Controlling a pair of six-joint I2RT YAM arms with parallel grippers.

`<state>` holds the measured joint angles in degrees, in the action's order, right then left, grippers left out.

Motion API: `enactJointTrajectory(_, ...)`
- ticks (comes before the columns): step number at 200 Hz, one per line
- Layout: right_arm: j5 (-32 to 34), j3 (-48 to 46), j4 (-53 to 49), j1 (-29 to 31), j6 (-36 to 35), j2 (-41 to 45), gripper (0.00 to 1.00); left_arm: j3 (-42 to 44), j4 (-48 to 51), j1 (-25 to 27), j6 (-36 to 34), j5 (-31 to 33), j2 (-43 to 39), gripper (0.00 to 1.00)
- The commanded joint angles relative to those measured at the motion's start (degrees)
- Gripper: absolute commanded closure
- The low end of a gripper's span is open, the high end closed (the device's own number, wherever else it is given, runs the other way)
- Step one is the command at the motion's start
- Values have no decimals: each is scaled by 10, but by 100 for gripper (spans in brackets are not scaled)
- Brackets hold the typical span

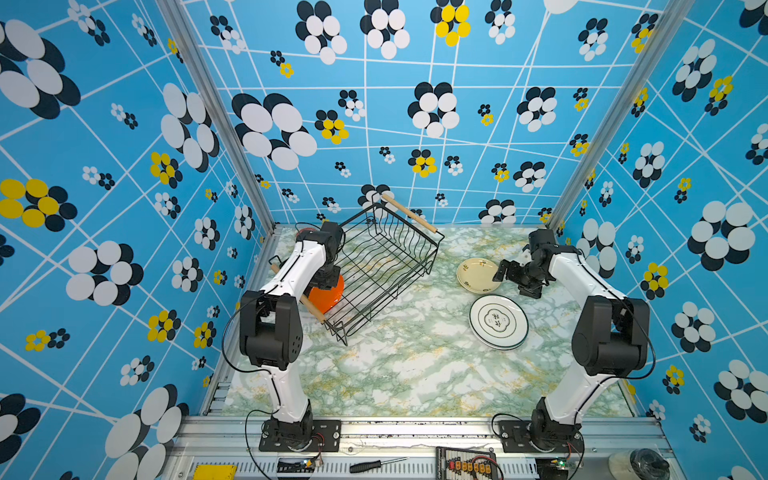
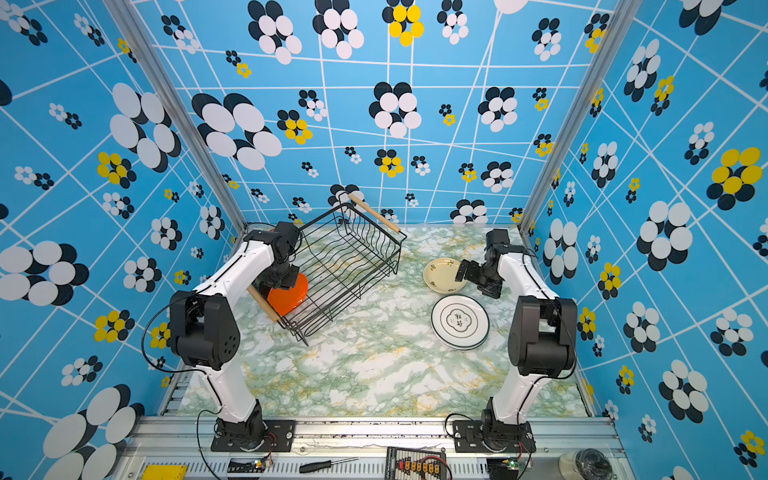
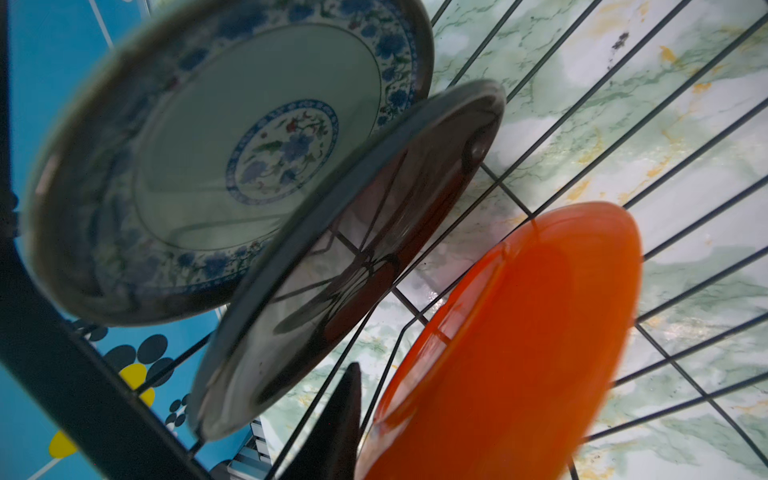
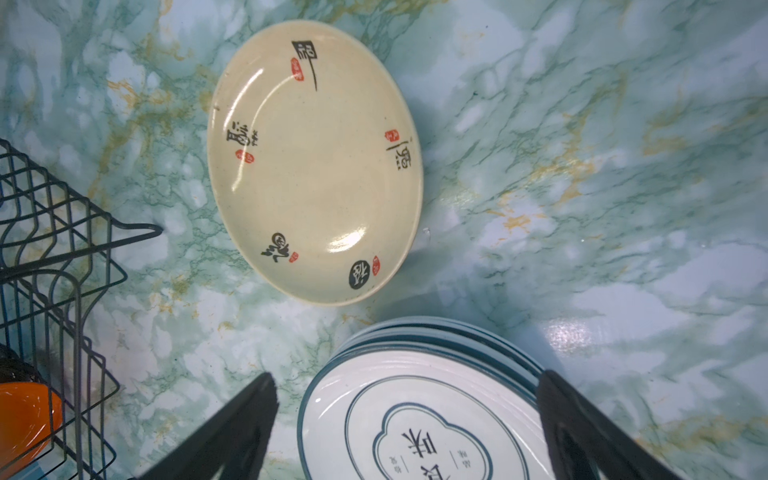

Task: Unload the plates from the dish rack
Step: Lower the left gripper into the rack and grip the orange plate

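— Where do the plates stand?

— Three lean in the dish rack (image 1: 386, 266), which sits askew in the upper middle of both top views: an orange plate (image 3: 519, 332), a black plate (image 3: 353, 249) and a blue-patterned plate (image 3: 228, 158). At the right, on the worktop (image 1: 415, 374), lie a cream plate (image 1: 476, 274) and, just below it in the frame, a stack of white plates (image 1: 498, 321).

— And your jaws?

— My right jaws stand wide and empty near the cream plate. My left jaws are down at the rack's lower-left end, by the orange plate. The wrist view shows one finger (image 3: 340, 415) just beside its rim and hides the other, so I cannot tell whether they grip.

— What could go wrong?

— The orange plate looks glossy and it is tilted, so a thin hold on the rim may slip and drop it onto the wires. Its edge may also catch a wire and drag the rack. The black plate leans close by, and a careless lift may knock it into the blue-patterned one.
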<state>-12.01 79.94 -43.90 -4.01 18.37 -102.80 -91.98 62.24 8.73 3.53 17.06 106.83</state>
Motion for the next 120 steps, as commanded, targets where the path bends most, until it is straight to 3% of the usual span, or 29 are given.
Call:
enactJointTrajectory(1, -13, -11, 3, -5, -10, 19, 1, 1, 32, 0, 8, -1, 6, 69)
enactJointTrajectory(120, -27, -21, 11, -10, -6, 28, 1, 6, 51, 12, -5, 7, -5, 88)
